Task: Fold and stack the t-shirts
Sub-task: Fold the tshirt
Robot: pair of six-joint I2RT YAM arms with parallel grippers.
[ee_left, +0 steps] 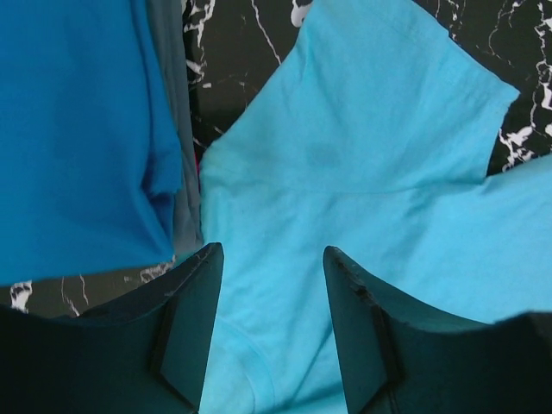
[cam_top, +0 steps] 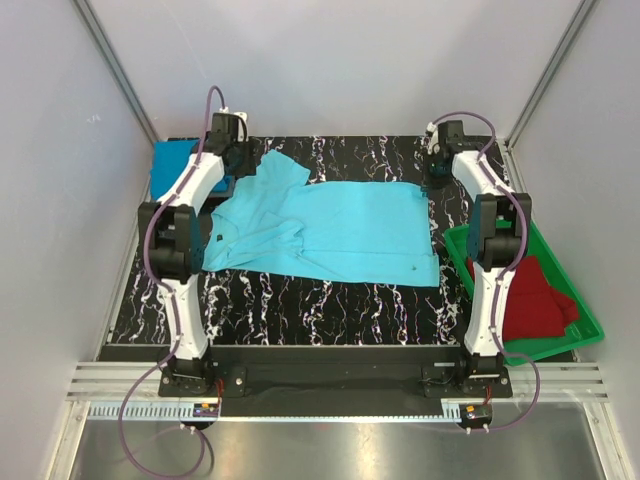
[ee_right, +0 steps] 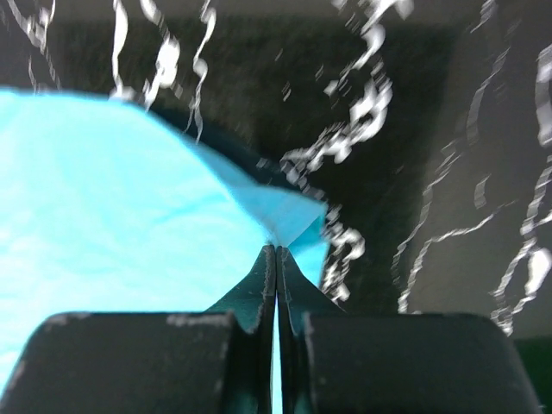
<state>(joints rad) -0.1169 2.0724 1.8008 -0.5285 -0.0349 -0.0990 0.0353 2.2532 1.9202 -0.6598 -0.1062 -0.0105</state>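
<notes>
Table top black, marbled with white veins. Plain pale grey panels on three sides: back wall, left wall, right wall. Aluminium struts slant up from rear corners. Ribbed metal rail along near edge; brushed metal sheet below. Light even, diffuse.

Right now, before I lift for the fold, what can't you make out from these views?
- Top view: the right arm covers part of the dark red t-shirts in the green tray; their number is unclear.
- Left wrist view: the blue t-shirt covers the grey t-shirt except one edge.
- Right wrist view: the right fingers, shut on the turquoise t-shirt corner, hide how much cloth they hold; the table is blurred.
</notes>
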